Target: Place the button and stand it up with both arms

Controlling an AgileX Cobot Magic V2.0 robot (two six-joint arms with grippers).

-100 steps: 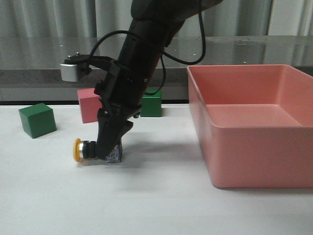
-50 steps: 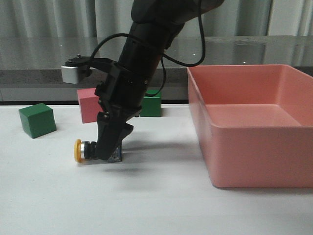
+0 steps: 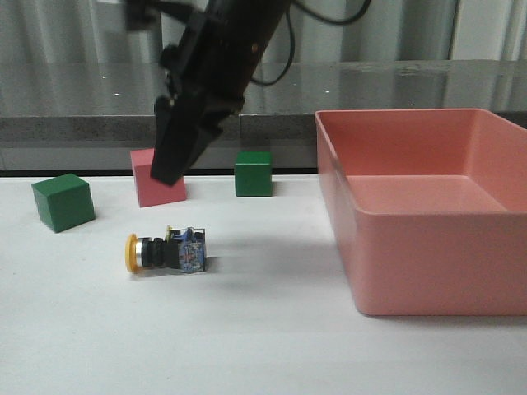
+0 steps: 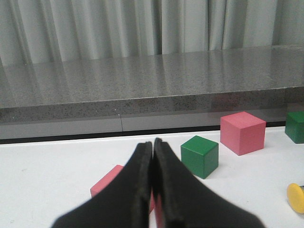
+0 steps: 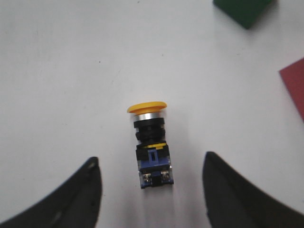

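Button (image 3: pixel 165 253) is lying on its side on the white surface (image 3: pixel 247 346), its yellow cap facing the robot's left and its bluish contact block facing the pink bin (image 3: pixel 428 239), well apart from that bin. In the right wrist view the button (image 5: pixel 151 145) is showing its yellow cap, silver ring, black body and blue block in a row, sitting between the 2 spread fingers (image 5: pixel 76 194) of the right pincer (image 5: pixel 152 190) and touching neither. From the front, the right pincer (image 3: pixel 174 160) is hanging above the button with clear air between them, holding nothing.

Behind the button, 3 cubes are sitting on the surface: a green cube (image 3: pixel 62 201) toward the left, a pink cube (image 3: pixel 156 178) partly hidden by the pincer, and another green cube (image 3: pixel 253 173) nearer the bin.

In the left wrist view the left pincer (image 4: pixel 153 148) is showing its 2 fingers pressed together with nothing between them, hovering over a pink block (image 4: pixel 111 181). A green cube (image 4: pixel 199 155) and a pink cube (image 4: pixel 242 132) are sitting beyond it, and the button's yellow cap (image 4: pixel 296 197) is peeking in at the frame's edge.
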